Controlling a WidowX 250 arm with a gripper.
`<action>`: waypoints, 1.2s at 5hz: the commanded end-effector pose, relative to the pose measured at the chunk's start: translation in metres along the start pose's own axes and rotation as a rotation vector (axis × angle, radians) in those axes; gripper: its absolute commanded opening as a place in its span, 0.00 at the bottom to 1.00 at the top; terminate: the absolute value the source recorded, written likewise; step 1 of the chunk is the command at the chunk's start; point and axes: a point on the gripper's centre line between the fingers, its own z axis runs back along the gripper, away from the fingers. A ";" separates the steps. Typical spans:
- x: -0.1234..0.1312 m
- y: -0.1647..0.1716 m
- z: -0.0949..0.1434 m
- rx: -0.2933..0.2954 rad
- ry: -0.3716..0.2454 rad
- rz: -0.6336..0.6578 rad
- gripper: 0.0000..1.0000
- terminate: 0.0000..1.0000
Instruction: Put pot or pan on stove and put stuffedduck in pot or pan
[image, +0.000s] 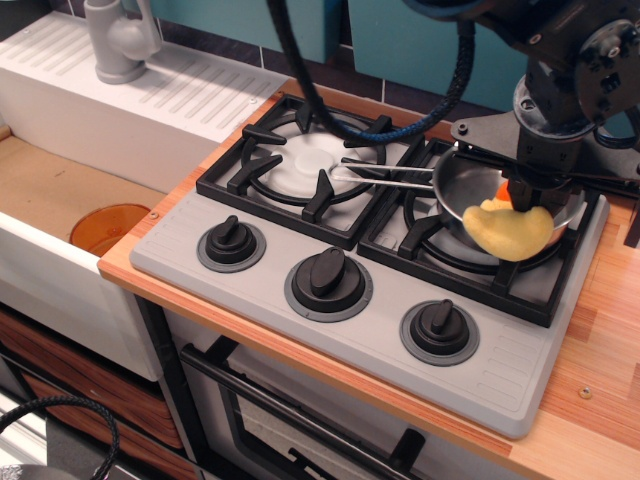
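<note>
The shiny steel pan (462, 185) sits on the right burner of the grey stove (300, 320), its thin wire handle (385, 172) pointing left over the left burner. My gripper (527, 200) hangs over the pan and is shut on the yellow stuffed duck (508, 228). The duck dangles at the pan's front rim, its orange beak (519, 189) up against the fingers. Much of the pan's right side is hidden behind the gripper and duck.
Three black knobs (328, 275) line the stove's front. A white sink drainer with a grey tap (118, 40) stands at the back left. An orange disc (108, 226) lies in the recess at left. A wooden counter (600, 340) runs along the right.
</note>
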 end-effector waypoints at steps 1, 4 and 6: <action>0.026 0.001 0.018 -0.044 0.006 -0.023 1.00 0.00; 0.056 0.015 0.038 -0.107 0.087 -0.055 1.00 0.00; 0.060 0.021 0.052 -0.111 0.124 -0.042 1.00 0.00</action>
